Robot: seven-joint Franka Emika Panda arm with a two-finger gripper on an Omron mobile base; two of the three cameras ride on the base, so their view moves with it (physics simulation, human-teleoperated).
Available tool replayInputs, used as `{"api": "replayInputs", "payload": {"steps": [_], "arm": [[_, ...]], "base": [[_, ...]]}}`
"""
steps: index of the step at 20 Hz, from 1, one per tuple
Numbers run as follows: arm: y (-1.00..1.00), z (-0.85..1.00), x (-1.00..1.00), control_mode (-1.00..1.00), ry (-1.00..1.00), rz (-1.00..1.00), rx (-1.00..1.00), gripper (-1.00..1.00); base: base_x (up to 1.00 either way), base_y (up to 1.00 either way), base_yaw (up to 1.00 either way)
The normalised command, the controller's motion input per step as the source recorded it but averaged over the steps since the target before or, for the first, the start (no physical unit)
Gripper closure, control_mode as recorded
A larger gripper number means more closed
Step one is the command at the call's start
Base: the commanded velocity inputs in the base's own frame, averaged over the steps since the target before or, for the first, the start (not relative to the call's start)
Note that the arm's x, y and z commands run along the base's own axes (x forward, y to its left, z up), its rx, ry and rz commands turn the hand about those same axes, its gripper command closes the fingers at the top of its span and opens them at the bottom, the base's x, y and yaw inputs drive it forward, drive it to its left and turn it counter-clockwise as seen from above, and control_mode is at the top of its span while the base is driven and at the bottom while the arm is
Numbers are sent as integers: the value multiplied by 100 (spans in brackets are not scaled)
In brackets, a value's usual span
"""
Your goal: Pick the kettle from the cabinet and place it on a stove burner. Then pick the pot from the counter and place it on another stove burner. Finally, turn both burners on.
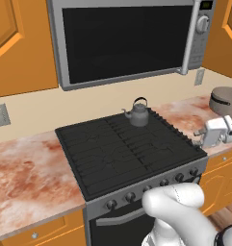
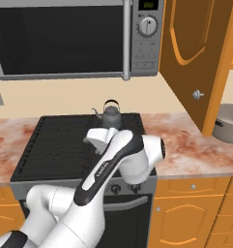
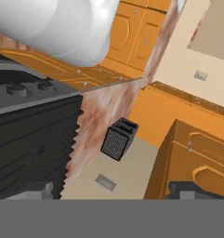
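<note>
The dark grey kettle (image 1: 139, 113) (image 2: 109, 114) stands upright on the back right burner of the black stove (image 1: 112, 153) (image 2: 55, 140). The wide grey-beige pot (image 1: 226, 100) (image 2: 229, 124) sits on the marbled counter (image 1: 189, 113) (image 2: 185, 140) to the stove's right. My gripper (image 1: 229, 129) (image 3: 115, 193) hovers over the right part of the stove, in front of the pot and apart from it. It is open, its tips far apart in the hand view with nothing between them. An open orange cabinet door (image 2: 195, 58) hangs between stove and pot.
A steel microwave (image 1: 127, 38) (image 2: 79, 38) hangs above the stove. Dark knobs (image 1: 132, 196) line the stove front. In the hand view a small black toaster-like box (image 3: 119, 139) stands on a surface by a wall outlet (image 3: 105, 182). More counter (image 1: 26, 178) lies left of the stove.
</note>
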Motion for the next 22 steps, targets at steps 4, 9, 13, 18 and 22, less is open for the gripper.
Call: {"api": "replayInputs", "payload": {"steps": [4, 9, 13, 18, 22], "arm": [[1, 1, -11, -100, -18, 0, -4, -100], [13, 0, -23, -100, -17, 0, -8, -100], [28, 0, -5, -100, -7, 2, -11, -100], [1, 0, 0, -100, 0, 0, 0, -100], [12, 0, 0, -100, -1, 2, -4, -100]], "base": [[0, 0, 0], [0, 0, 0], [0, 0, 0], [0, 0, 0], [0, 0, 0]]}}
